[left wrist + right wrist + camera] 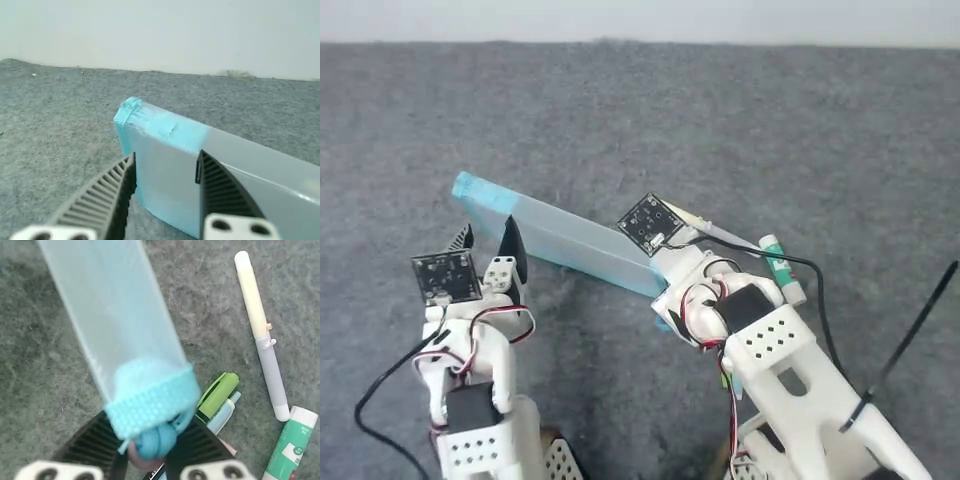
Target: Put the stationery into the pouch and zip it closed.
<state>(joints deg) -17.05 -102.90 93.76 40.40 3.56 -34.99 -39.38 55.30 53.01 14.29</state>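
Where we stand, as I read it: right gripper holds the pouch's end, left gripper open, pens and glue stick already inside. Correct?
Wrong on one point: the pens and glue stick lie on the table beside the pouch, not inside it; the right wrist view shows this. The rest holds.

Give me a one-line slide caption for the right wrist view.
Right gripper shut on the pouch at its turquoise end; pen, green marker and glue stick loose on the carpet.

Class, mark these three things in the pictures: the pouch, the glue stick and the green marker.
pouch (555, 238), high view, middle of its clear side.
glue stick (287, 450), right wrist view, green part of its body.
green marker (218, 394), right wrist view, its green casing.
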